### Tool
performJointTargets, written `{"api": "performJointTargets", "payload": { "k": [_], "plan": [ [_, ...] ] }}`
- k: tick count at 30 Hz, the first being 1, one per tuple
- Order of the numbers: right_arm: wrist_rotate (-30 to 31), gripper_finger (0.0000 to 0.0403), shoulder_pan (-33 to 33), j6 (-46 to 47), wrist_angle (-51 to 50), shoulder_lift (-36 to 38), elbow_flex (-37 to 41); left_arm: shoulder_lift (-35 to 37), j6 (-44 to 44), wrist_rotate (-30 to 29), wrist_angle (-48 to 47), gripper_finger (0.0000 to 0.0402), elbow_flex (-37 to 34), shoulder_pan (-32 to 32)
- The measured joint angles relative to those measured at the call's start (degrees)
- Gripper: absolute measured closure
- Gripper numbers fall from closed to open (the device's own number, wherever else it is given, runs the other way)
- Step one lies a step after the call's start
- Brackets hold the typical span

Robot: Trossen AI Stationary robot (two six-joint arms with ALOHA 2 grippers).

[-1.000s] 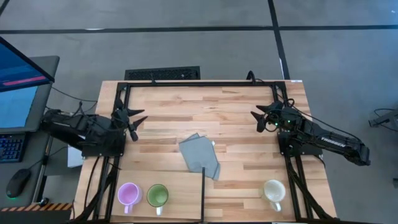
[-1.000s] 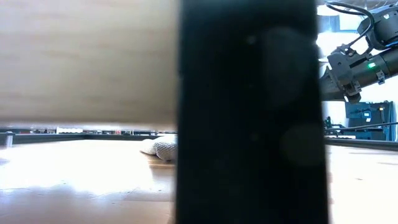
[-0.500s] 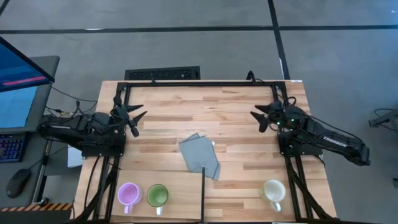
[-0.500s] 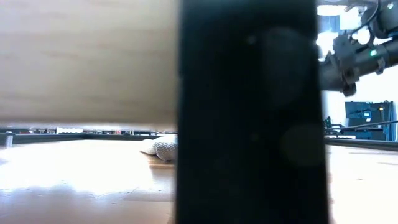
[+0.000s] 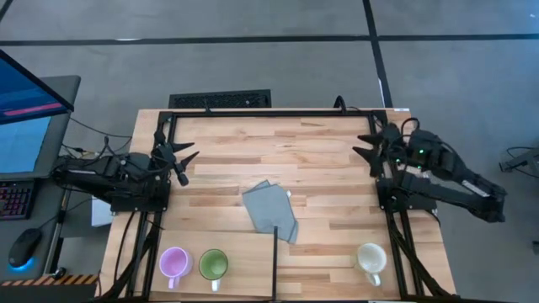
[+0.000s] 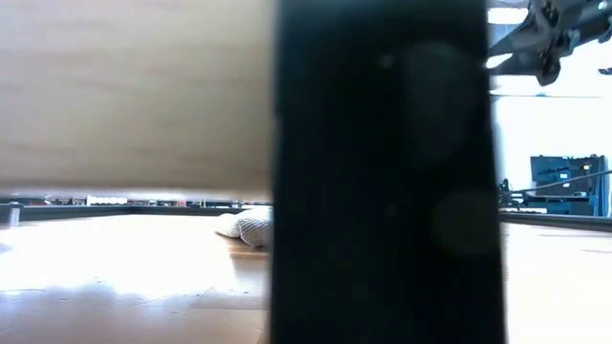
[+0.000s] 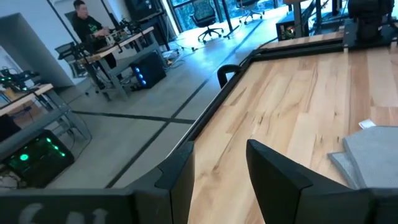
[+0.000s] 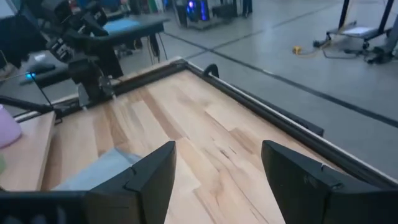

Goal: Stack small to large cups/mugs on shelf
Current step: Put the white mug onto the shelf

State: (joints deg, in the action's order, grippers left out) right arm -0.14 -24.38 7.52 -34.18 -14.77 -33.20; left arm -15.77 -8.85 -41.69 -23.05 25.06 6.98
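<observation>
left gripper [image 5: 184, 160] hovers high over the table's [image 5: 278, 160] left edge, jaws apart, empty. purple mug [image 5: 174, 263] and green mug [image 5: 213, 264] sit on the shelf [image 5: 244, 252]; white mug [image 5: 370, 258] right. right gripper [image 5: 367, 148] raised, jaws wide, empty.

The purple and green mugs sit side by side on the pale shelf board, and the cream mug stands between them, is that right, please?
Not quite. The purple mug and green mug do sit side by side on the shelf board, but the cream mug stands apart on the striped tabletop near the right arm's side, as the high view shows.
</observation>
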Motion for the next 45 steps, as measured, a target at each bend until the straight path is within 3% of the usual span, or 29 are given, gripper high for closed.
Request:
{"api": "performJointTargets", "payload": {
  "k": [15,20,25,38,45],
  "plan": [
    [0.04,0.0143,0.0,-3.82,-30.45,-22.57,-30.21,0.0,-0.21,-0.09,0.07,0.0264,0.0,0.0],
    [-0.8,0.0143,0.01,-4.52,-34.44,-26.81,-33.83,0.0,-0.19,-0.09,0.07,0.0264,0.0,0.0],
    [-8.09,0.0143,2.04,-10.8,-35.53,-27.3,-33.89,0.0,-0.19,-0.09,0.07,0.0264,0.0,0.0],
    [-8.98,0.0143,23.13,-10.79,-41.95,-29.04,-33.92,0.0,-0.58,-0.11,0.07,0.0264,0.0,0.0],
    [-8.85,0.0143,35.77,-1.73,-43.42,-34.29,-33.92,0.0,-0.58,-0.11,0.04,0.0264,0.0,0.0]
  ]
}}
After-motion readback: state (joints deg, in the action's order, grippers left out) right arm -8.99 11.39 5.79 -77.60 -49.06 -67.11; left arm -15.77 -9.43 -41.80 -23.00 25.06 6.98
